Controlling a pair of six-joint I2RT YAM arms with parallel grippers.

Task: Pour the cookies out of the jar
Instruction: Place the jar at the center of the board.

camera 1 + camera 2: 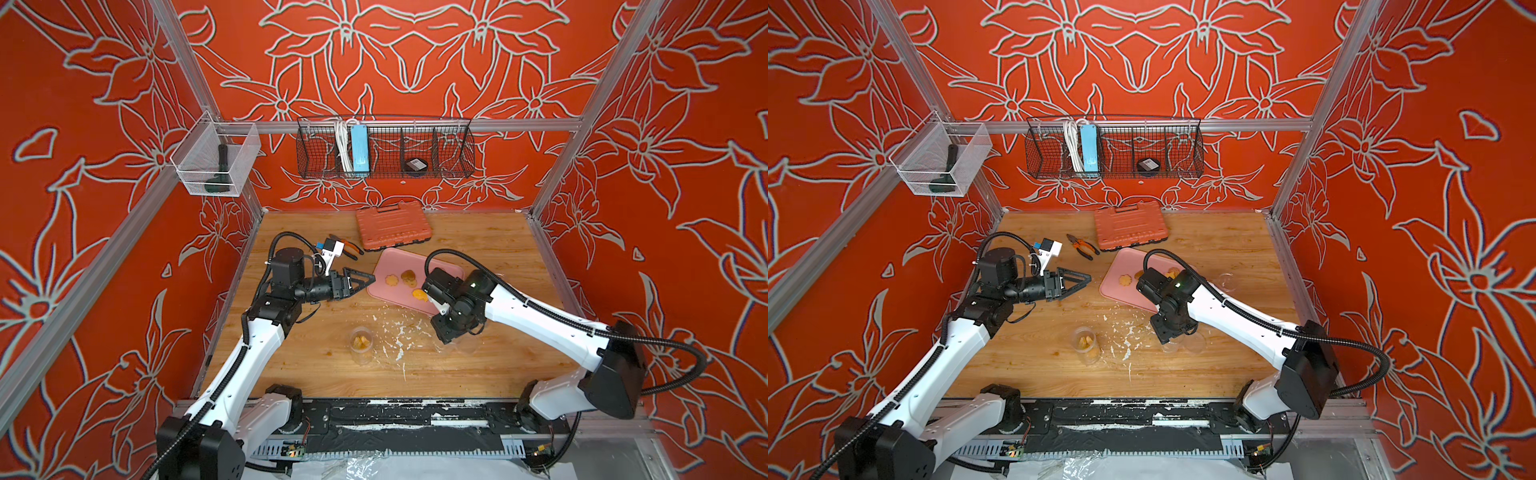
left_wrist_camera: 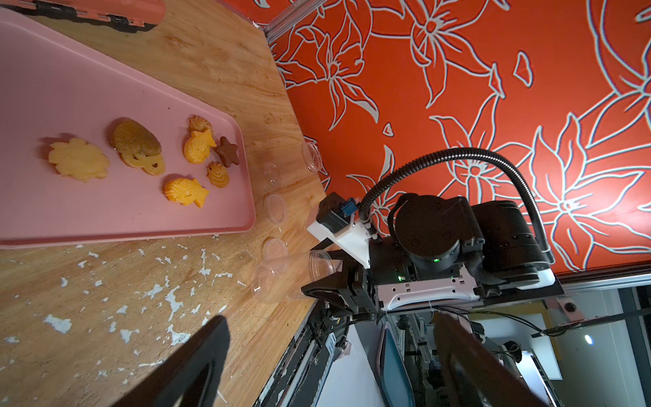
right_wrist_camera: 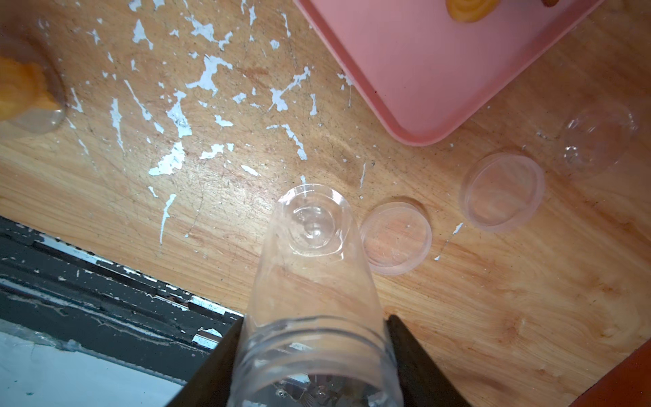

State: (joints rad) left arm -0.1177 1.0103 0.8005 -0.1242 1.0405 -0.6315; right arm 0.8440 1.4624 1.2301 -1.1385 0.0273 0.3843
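Note:
My right gripper point(image 3: 313, 352) is shut on an empty clear jar point(image 3: 313, 275), gripping it by the threaded mouth, with its base close above the wood near the table's front. The same jar point(image 2: 281, 278) shows in the left wrist view. A second clear jar point(image 1: 360, 343) stands upright on the table's front middle with orange cookies point(image 1: 1084, 343) inside. Several cookies point(image 2: 190, 148) lie on the pink tray point(image 1: 449, 270), among them a brown star point(image 2: 228, 150). My left gripper point(image 1: 365, 280) hangs open and empty just left of the tray point(image 2: 53, 88).
Two clear lids point(image 3: 396, 239) point(image 3: 503, 192) and another clear jar point(image 3: 599, 137) lie right of the held jar. White flecks point(image 1: 399, 332) dot the wood. An orange tool case point(image 1: 392, 226) and pliers point(image 1: 1081, 246) lie behind the tray.

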